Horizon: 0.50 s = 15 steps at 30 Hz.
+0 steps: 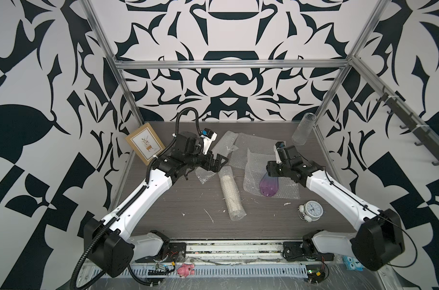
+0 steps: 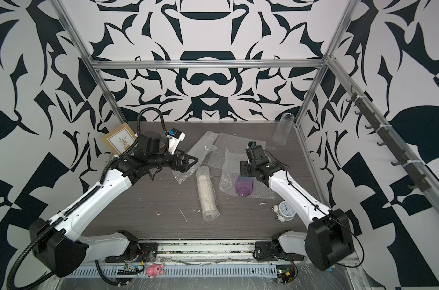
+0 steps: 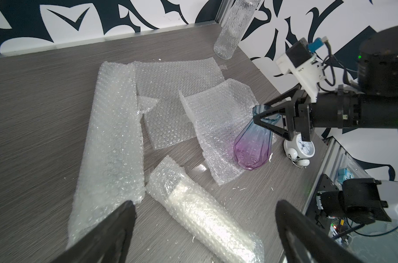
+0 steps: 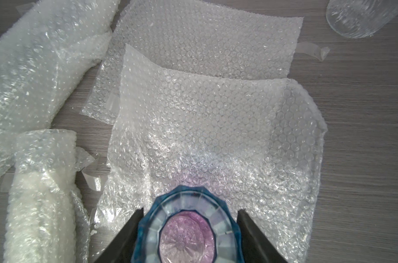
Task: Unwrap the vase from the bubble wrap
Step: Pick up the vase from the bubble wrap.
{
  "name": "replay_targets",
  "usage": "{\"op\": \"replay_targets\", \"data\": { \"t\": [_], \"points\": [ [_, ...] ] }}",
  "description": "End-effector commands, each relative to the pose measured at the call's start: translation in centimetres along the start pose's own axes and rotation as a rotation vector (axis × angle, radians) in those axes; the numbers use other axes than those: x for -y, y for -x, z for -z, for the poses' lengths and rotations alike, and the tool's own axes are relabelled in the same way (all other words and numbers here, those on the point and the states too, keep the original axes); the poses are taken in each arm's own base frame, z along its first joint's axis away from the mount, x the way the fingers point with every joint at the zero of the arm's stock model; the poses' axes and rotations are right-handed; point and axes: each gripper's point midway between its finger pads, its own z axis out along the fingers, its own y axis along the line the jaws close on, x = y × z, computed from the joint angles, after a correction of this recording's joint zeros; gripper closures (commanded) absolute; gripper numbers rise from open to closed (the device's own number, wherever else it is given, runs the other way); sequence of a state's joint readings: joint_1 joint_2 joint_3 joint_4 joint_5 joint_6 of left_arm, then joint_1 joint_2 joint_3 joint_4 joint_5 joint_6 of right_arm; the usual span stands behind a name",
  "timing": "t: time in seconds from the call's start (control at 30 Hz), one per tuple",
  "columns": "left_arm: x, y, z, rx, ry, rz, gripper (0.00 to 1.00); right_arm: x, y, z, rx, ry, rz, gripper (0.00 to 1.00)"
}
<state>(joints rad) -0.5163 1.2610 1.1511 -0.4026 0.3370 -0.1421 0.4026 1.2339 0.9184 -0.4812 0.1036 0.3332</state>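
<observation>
– Between the right tool's (image 4: 189, 211) jaws sits the vase (image 3: 252, 148), gripped across its blue rim; does that hold look safe?
– Only fairly. Smooth faceted glass, pinched at the flared lip alone, with the wider purple body hanging away from the tool. A quick swing could let it twist or slip out.
– And beneath the tool?
– The wrap (image 4: 216, 125) lies opened out, the vase's base at the edge nearest the robot. Whether the base rests on it or hangs just clear cannot be told. If it drags, the crinkly sheet may ride along and snag the roll (image 1: 229, 193) beside it.
– What of the left tool (image 1: 219, 163)?
– Jaws spread wide, holding nothing, hovering over a loose strip (image 3: 111, 136), well apart from the vase. It could pin the wrap if the sheet clings.
– Hazards near the right tool?
– A clock (image 1: 312, 209) stands near its arm (image 1: 324, 185), towards the robot, and a clear glass (image 1: 302, 129) is at the far corner by the frame post (image 1: 324, 110). A wide sweep outward could knock either, and the bench (image 1: 178, 200) ends close on that side.
– So where is room?
– Towards the robot from the roll: bare bench, only scraps (image 1: 209, 216). Straight up from the tool is free too.
</observation>
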Motion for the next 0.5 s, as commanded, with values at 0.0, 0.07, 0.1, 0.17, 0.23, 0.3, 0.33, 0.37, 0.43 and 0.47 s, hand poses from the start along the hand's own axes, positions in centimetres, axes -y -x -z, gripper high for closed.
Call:
{"op": "replay_targets", "data": {
  "t": [0.0,0.07,0.1,0.17,0.23,0.3,0.33,0.37,0.43,0.47],
  "points": [
    [-0.3,-0.1,-0.2,-0.001,0.003,0.012,0.01,-0.2,2.1,2.1,0.143,0.020,-0.031,0.61],
    [-0.3,-0.1,-0.2,0.001,0.005,0.012,0.01,-0.1,2.1,2.9,0.175,0.026,-0.036,0.61],
    [-0.3,-0.1,-0.3,0.000,0.004,0.011,0.01,-0.1,2.2,3.3,0.192,0.032,-0.037,0.61],
    [-0.3,-0.1,-0.3,0.002,0.005,0.011,0.01,0.1,2.4,4.0,0.220,0.031,-0.041,0.61],
    [-0.3,-0.1,-0.3,0.001,0.004,0.011,0.01,0.3,2.6,4.7,0.252,0.033,-0.047,0.61],
    [-0.3,-0.1,-0.3,0.002,0.004,0.011,0.01,0.4,3.0,5.4,0.283,0.031,-0.050,0.61],
    [-0.3,-0.1,-0.3,0.001,0.004,0.011,0.01,0.4,3.2,5.7,0.291,0.033,-0.050,0.62],
    [-0.4,-0.1,-0.3,0.001,0.006,0.011,0.01,0.9,3.5,6.1,0.310,0.009,-0.053,0.62],
    [-0.4,-0.1,-0.3,0.002,0.006,0.011,0.01,1.2,4.1,6.6,0.334,-0.013,-0.057,0.62],
    [-0.4,-0.1,-0.3,0.001,0.006,0.011,0.01,1.4,4.4,6.9,0.345,-0.025,-0.061,0.62]
  ]
}}
